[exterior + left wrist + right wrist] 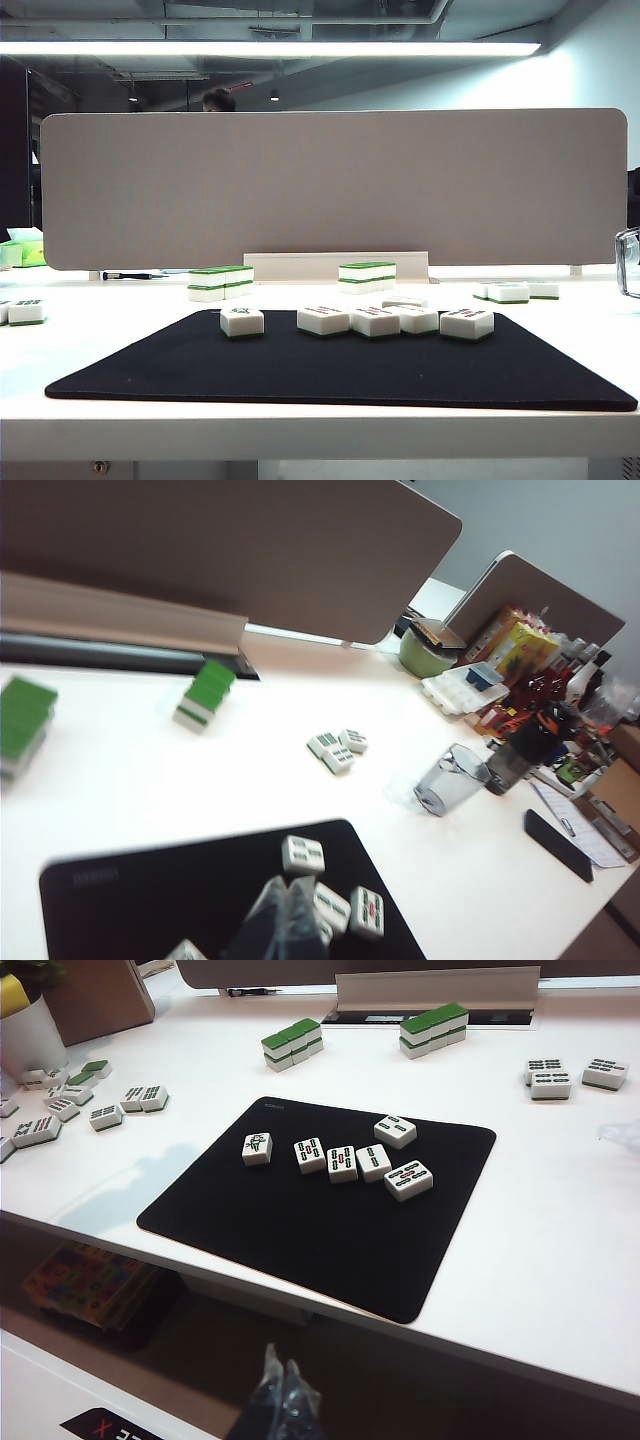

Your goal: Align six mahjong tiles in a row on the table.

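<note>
White-topped mahjong tiles with thin green bases [340,1160] lie face up on a black rectangular mat [300,1230] in the middle of the wide white table [300,425], six of them, clustered loosely and not yet in a line. Going left to right in the exterior view: one tile [242,321] sits apart at the left, then four crowd together with one tucked just behind the others, and the last [467,323] sits at the right end, slightly skewed. My guess is they were scattered there so the dark mat gives a clear working patch.

Further back stand two stacks of green-topped tiles [220,282], and loose spares lie off to both sides, out of the way.

Left gripper [288,925] hangs above the mat's right part, high over the cluster, fingers pinched together and empty; the view is blurred, so I can't say which tile it aims at. Right gripper [281,1400] waits raised in front of the table edge, well clear; its fingers look closed, holding nothing.
</note>
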